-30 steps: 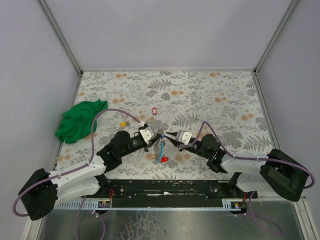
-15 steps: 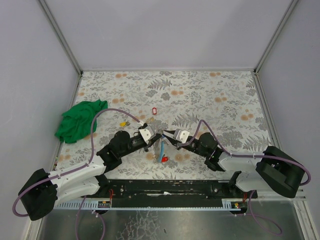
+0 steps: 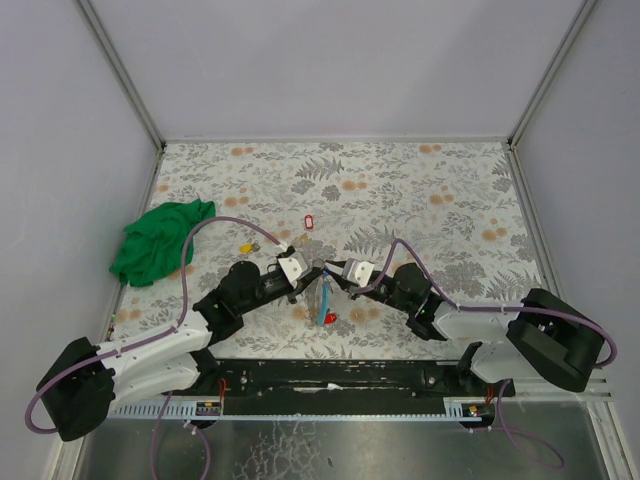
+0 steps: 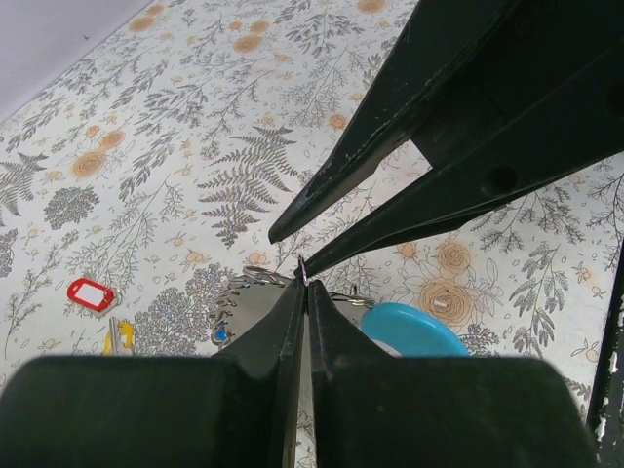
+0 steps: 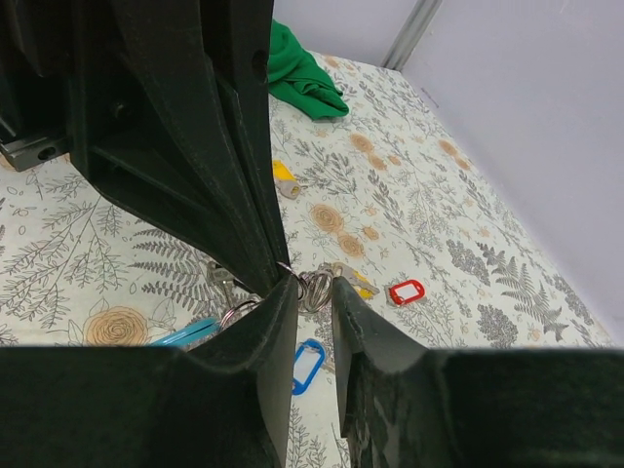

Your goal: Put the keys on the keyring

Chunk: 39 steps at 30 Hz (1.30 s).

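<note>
Left end effector (image 4: 305, 285) clenched on keyring (image 5: 317, 292), right end effector (image 5: 314, 281) parted around it; white label on red tag (image 4: 90, 293) unreadable.

1. The keyring (image 5: 314, 289), a thin silver wire loop, hangs raised in the air, with a light-blue tag (image 3: 321, 308) dangling upright below it.
2. A red-tagged key (image 3: 308, 222) lies flat, well behind the ring.
3. A yellow-tagged key (image 3: 246, 246) lies flat, off to the left.
</note>
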Each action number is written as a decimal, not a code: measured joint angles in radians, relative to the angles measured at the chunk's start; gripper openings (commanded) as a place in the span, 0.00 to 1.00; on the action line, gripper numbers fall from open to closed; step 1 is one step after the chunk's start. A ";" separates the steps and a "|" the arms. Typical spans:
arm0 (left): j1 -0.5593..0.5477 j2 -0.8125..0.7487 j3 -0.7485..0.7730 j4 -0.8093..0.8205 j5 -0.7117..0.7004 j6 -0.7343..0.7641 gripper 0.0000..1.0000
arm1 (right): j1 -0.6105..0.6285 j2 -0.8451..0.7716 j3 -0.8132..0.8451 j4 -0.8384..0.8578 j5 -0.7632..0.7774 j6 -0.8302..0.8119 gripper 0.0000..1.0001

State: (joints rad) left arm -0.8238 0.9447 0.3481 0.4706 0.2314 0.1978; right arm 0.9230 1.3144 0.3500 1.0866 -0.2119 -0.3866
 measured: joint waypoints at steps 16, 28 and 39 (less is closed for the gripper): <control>0.006 0.020 0.000 0.037 0.001 -0.073 0.18 | 0.001 0.071 0.007 0.093 0.016 0.014 0.03; 0.030 -0.121 -0.104 0.175 -0.054 -0.152 0.36 | 0.001 0.026 0.040 -0.016 0.042 -0.015 0.00; 0.072 -0.112 -0.140 0.226 0.026 -0.159 0.41 | 0.001 -0.034 0.072 -0.134 0.018 -0.024 0.00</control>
State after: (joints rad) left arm -0.7513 0.8330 0.2085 0.6964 0.2569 0.0383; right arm 0.9241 1.2808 0.4217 0.9524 -0.1944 -0.4110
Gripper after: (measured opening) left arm 0.415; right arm 0.010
